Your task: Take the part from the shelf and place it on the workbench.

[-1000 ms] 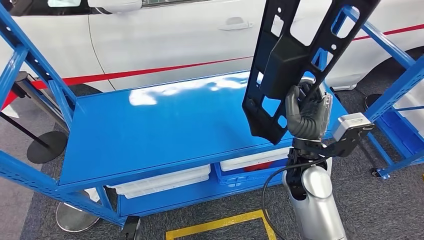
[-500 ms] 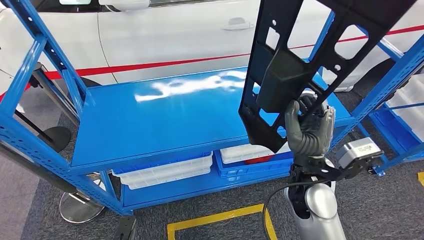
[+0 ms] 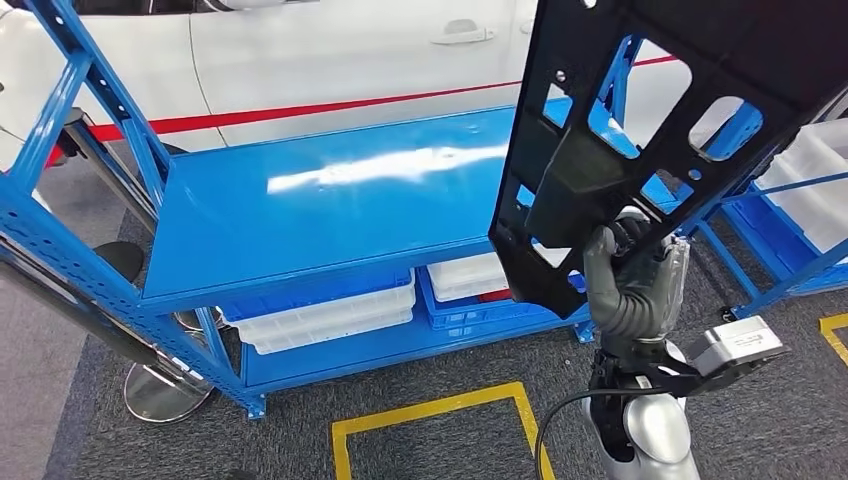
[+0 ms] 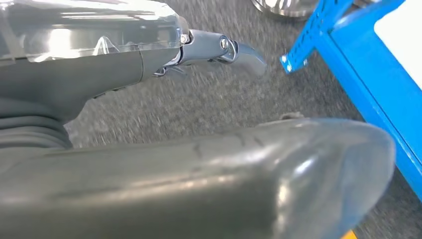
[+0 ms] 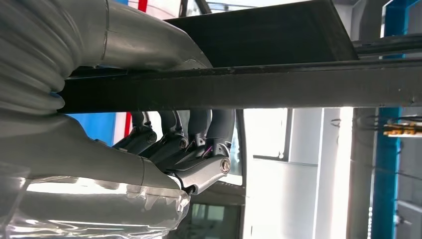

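One part [image 3: 640, 130] upright in right hand [image 3: 632, 285]

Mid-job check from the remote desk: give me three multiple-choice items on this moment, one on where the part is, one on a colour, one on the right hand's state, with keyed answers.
1. Where is the black part?
A. Lying flat on the blue shelf top
B. Held up in the air by the right hand
C. On the floor inside the yellow outline

2. What colour is the stripe on the white car?
A. Red
B. Green
C. Black

3. What is the right hand doing?
A. Hanging open
B. Resting flat on the shelf
C. Gripping the part's lower edge

Answers: 1 B, the part rises above the blue shelf top, clear of it. 2 A, the red stripe runs along the doors. 3 C, the fingers wrap the part's edge.
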`<action>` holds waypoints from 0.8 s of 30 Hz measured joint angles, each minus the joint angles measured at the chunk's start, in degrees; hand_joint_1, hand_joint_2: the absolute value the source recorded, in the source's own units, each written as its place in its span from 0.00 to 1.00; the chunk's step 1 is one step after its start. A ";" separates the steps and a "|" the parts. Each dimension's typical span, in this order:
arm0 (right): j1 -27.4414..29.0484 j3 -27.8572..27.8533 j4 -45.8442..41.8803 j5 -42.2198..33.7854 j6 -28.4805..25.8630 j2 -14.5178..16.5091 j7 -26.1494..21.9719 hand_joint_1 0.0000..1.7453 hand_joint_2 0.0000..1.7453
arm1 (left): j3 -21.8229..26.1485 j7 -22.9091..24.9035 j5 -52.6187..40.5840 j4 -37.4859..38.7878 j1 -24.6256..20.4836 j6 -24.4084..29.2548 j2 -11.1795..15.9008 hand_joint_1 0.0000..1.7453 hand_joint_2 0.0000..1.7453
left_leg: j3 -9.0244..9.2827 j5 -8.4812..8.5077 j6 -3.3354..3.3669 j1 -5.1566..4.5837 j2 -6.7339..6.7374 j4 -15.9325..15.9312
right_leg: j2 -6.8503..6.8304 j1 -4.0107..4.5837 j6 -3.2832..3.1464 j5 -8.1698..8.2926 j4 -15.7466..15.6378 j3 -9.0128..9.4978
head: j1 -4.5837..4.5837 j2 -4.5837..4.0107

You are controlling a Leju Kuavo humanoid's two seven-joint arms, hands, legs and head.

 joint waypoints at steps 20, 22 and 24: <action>9.90 -6.05 1.90 -8.00 2.09 -3.15 -5.77 1.00 1.00 | -4.76 -3.65 4.14 -2.99 -2.55 -1.54 0.11 0.00 0.00 | 6.72 -3.67 2.91 -0.27 2.12 -2.28 | 0.51 -0.48 3.40 -3.40 15.10 -13.16 | 0.04 0.00; 12.32 -8.22 1.40 -8.21 2.71 -3.15 -5.91 1.00 1.00 | -5.66 -3.65 3.54 -2.98 -2.84 -1.46 0.50 0.00 0.00 | 4.69 -2.33 2.77 -0.34 3.17 -2.04 | 0.31 -0.68 3.72 -2.42 18.19 -12.04 | 0.03 0.00; 14.23 -10.32 0.98 -8.45 3.35 -3.15 -6.05 1.00 1.00 | -6.43 -3.65 3.21 -2.98 -3.08 -1.43 0.95 0.00 0.00 | 2.92 -1.30 2.44 -0.39 4.23 -1.57 | -0.98 -0.81 3.73 0.15 13.31 -6.67 | 0.03 0.00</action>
